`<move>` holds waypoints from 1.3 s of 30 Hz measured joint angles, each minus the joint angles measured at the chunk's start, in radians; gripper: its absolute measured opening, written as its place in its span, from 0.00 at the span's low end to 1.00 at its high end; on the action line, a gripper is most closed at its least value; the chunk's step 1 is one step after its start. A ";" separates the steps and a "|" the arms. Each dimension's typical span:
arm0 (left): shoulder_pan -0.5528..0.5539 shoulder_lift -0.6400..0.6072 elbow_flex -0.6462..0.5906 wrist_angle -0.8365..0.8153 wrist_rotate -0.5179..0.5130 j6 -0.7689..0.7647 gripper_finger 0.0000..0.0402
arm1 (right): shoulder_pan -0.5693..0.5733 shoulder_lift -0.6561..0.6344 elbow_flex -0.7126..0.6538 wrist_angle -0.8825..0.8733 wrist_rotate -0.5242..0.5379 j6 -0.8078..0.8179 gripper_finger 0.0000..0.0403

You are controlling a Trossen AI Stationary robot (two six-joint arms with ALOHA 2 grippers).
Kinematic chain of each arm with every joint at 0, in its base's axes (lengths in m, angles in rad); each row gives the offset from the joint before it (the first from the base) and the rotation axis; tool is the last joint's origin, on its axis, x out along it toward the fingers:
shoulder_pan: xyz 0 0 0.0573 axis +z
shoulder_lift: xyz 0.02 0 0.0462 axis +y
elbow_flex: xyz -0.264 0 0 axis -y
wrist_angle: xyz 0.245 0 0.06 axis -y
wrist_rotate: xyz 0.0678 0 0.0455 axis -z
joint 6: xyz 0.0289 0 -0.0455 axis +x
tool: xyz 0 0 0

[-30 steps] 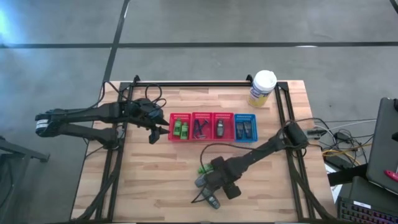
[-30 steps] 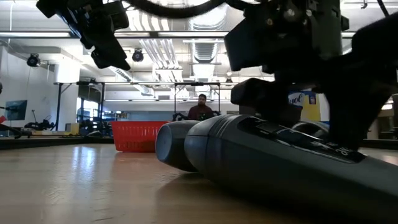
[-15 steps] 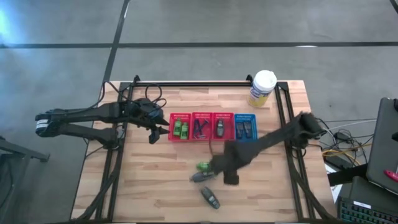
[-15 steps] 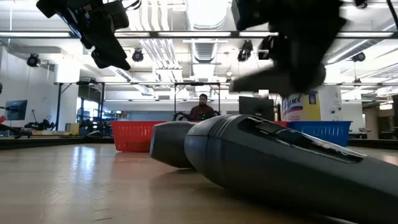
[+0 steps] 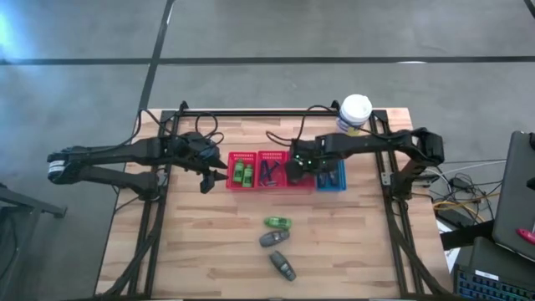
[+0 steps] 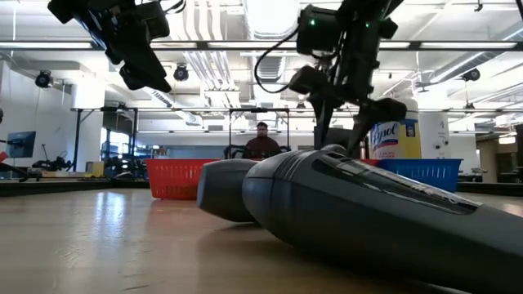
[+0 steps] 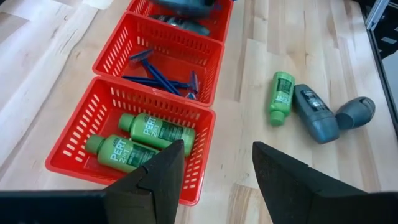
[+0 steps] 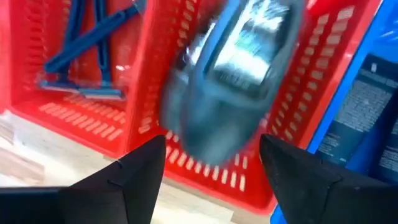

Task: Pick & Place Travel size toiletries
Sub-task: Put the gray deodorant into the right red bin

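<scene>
Grey tube: blurred below right tool, over third red basket, sorted by kind.
Right tool: parted; grip unclear.
Left tool: parted, empty, waiting.

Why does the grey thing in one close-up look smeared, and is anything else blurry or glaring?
Right wrist view: the grey tube over the red basket is smeared with motion blur. Low view: the nearest grey tube looms huge and soft, and the ceiling lights glare. Left wrist view: the green bottles look sharp.
</scene>
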 joint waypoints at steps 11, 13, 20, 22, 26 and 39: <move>-0.016 0.020 0.000 0.003 0.159 0.001 0.49 | 0.138 -0.048 0.063 -0.037 0.117 -0.171 0.64; -0.032 0.043 0.000 0.003 0.161 0.026 0.49 | 0.201 -0.050 0.097 -0.042 0.132 -0.232 0.66; -0.155 0.163 0.000 0.139 0.187 0.156 0.48 | 0.444 -0.033 0.153 -0.089 0.149 -0.117 0.70; -0.208 0.199 0.001 0.200 0.186 0.197 0.47 | 0.506 -0.034 0.149 -0.086 0.198 0.025 0.71; -0.333 0.277 0.005 0.338 0.183 0.332 0.46 | 0.621 -0.038 0.144 -0.164 0.277 0.260 0.73; -0.583 0.702 0.238 0.649 0.109 0.298 0.46 | 0.887 -0.049 0.144 -0.390 0.282 0.630 0.74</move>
